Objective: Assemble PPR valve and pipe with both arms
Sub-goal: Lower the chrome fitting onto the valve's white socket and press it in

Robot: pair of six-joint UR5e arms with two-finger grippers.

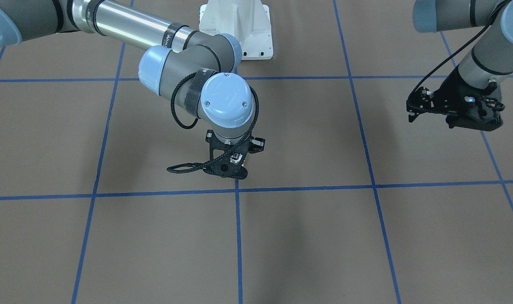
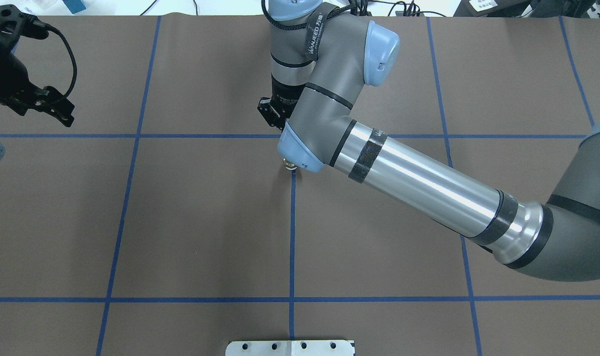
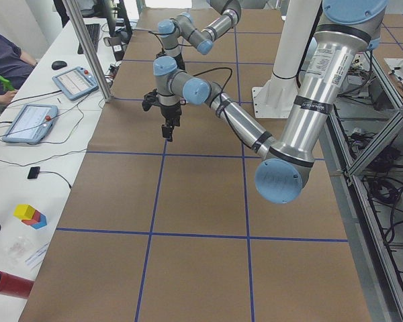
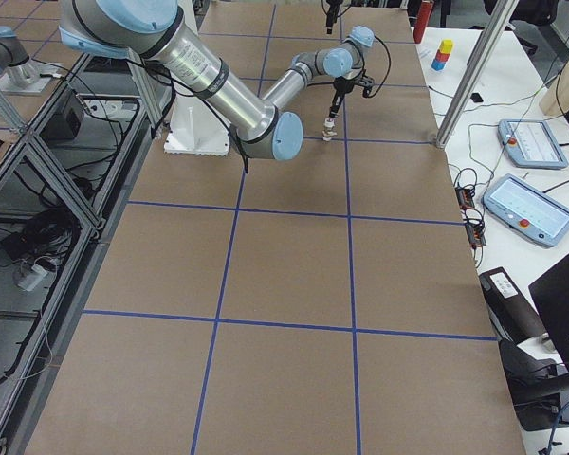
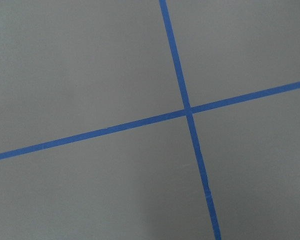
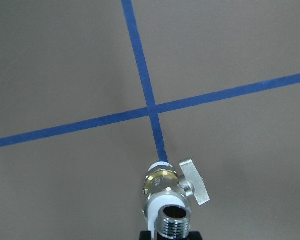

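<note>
Now | right gripper seemingly clamped on brass-and-white PPR valve; left gripper jaws: wide open | present threaded mouth level; feed grey pipe in coaxially, slowly

- You're seeing the PPR valve gleaming: glossy brass and silvery metal, smooth white plastic collar.
- The table is showing you a matt brown paper-like cover.
- The right arm tube is shining as polished metal.

The right arm reaches in long and low, wrist turned straight down, the right hand clamped on the upright PPR valve. The left arm hangs well aside, its left hand aloft (fingers wide open).
</note>
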